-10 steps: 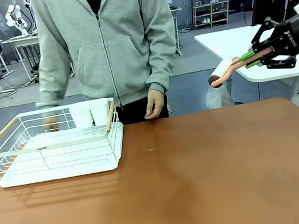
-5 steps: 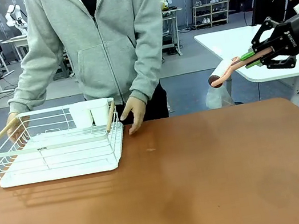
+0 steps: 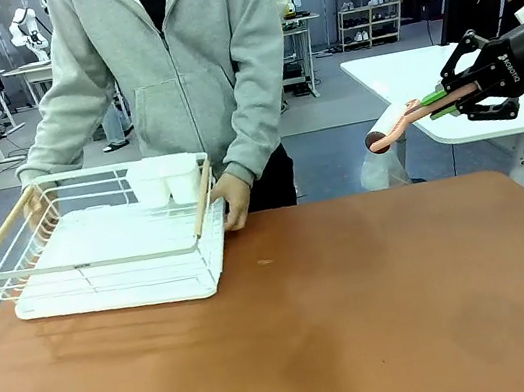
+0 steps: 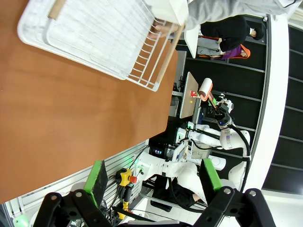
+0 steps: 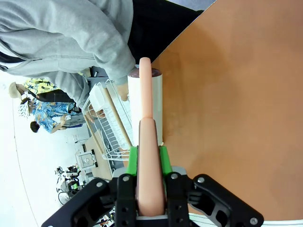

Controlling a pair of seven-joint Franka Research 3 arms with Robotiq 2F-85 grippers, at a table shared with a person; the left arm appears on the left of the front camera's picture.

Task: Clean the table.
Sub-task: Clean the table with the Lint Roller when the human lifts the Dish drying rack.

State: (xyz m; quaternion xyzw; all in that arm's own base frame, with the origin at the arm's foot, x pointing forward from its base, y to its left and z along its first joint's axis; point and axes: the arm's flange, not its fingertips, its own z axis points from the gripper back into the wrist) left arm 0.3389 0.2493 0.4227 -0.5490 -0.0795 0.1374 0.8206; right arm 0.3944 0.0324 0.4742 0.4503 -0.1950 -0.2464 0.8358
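The reddish-brown table (image 3: pixel 363 310) spreads across the front view. High above its far right corner, my right gripper (image 3: pixel 449 102) is shut on the pink handle of a lint roller (image 3: pixel 392 127), whose white roll points left. In the right wrist view the roller (image 5: pixel 145 104) runs up from that gripper (image 5: pixel 147 163) over the table (image 5: pixel 236 104). My left gripper (image 4: pixel 154 177) is open with nothing between its green pads, well away from the table (image 4: pixel 71 118).
A person in a grey hoodie holds a white wire rack (image 3: pixel 110 253) by its wooden handles, one hand (image 3: pixel 232 199) at its right end. Two white cups (image 3: pixel 166 182) stand in it. A white table (image 3: pixel 402 70) stands behind at the right.
The person has taken hold of the rack at both ends and raised it a little off the table, shifting it slightly right. My right gripper and the roller have not moved.
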